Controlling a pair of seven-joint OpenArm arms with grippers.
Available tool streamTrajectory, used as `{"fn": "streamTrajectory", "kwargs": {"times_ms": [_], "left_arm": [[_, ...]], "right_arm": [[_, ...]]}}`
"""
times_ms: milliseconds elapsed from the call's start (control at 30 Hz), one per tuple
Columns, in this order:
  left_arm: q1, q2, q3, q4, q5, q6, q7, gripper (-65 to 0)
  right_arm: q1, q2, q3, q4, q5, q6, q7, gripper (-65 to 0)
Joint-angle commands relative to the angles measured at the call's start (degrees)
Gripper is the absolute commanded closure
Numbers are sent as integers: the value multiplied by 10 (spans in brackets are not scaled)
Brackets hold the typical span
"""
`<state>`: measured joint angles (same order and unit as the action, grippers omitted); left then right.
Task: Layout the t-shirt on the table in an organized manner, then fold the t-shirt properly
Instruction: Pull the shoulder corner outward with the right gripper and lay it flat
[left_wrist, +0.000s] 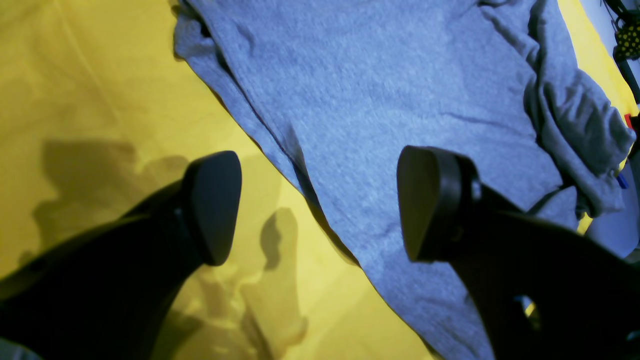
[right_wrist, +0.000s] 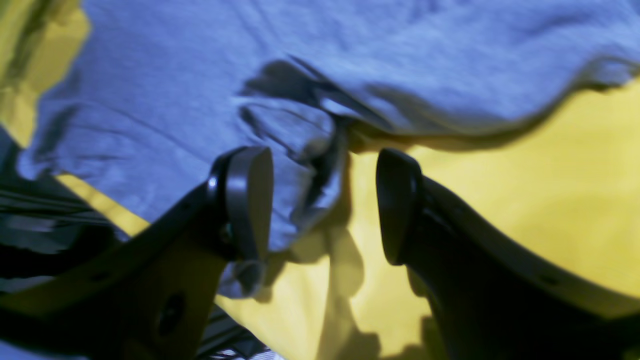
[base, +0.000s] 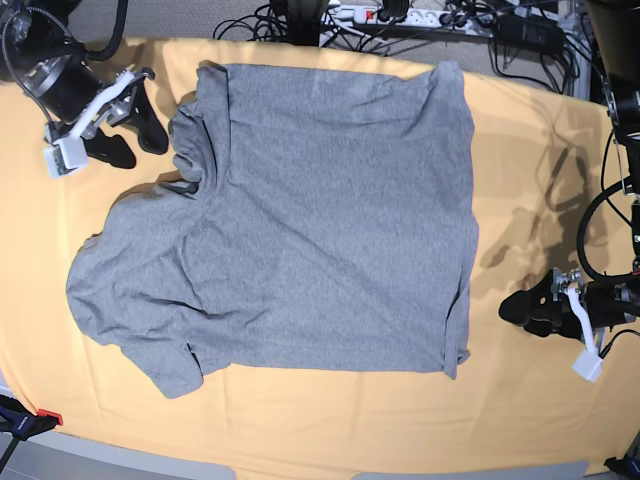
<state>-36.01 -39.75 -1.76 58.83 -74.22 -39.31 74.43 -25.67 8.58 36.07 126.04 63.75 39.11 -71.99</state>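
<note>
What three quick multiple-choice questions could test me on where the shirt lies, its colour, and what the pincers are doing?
1. Where does the shirt lie?
A. spread on the table
B. hanging from an arm
C. on the floor

2. What colour is the shirt?
A. red
B. grey
C. black

3. How do the pincers stand?
A. both shut on cloth
B. one open, one shut
C. both open, holding nothing

Answers:
1 A: the base view shows it flat on the yellow cloth.
2 B: all views show grey fabric.
3 C: the left pincer and right pincer show spread fingers with nothing between.

One t-shirt (base: 310, 220); one table (base: 520, 170); two claws
</note>
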Motion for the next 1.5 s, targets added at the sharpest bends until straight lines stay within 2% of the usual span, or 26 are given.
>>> {"fn": "streamTrajectory", "kwargs": {"times_ms": [0, 233, 400, 467, 667, 733, 800, 867, 1067, 1200, 1300, 1467], "left_arm": [[-18, -10, -6, 8, -15, -1, -10, -494], [-18, -11, -6, 8, -15, -1, -10, -494], [-17, -10, -6, 8, -15, -1, -10, -494], [-18, -10, -6, 8, -15, -1, -10, -494], [-17, -10, -6, 8, -16, -1, -11, -494], [-18, -10, -6, 8, -16, -1, -11, -494], [-18, -10, -6, 8, -16, -1, -11, -494], [-18, -10, -6, 8, -15, -1, -11, -494], [-18, -10, -6, 8, -16, -1, -11, -494], [-18, -10, -6, 8, -24, -1, -11, -494], [-18, -10, -6, 8, -24, -1, -11, -494], [-18, -10, -6, 8, -24, -1, -11, -494]], "right_arm": [[0, 7, -4, -8, 10, 9, 10, -368], [5, 7, -43, -96, 22, 9, 13, -377], [6, 7, -43, -96, 114, 9, 3, -377], [7, 7, -45, -96, 129, 9, -3, -374], [18, 7, -102, -96, 62, 9, -7, -305], [29, 7, -118, -96, 32, 9, -7, -216], [43, 8, -120, -95, 24, 9, -14, -92], [57, 13, -119, -88, 24, 9, -25, -8], [71, 14, -109, 22, 24, 9, -74, 0], [55, 14, -109, 90, 16, 9, -76, 0], [42, 14, -108, 90, -38, 9, -70, 0], [17, 15, -108, 90, -195, 9, -28, 0]]}}
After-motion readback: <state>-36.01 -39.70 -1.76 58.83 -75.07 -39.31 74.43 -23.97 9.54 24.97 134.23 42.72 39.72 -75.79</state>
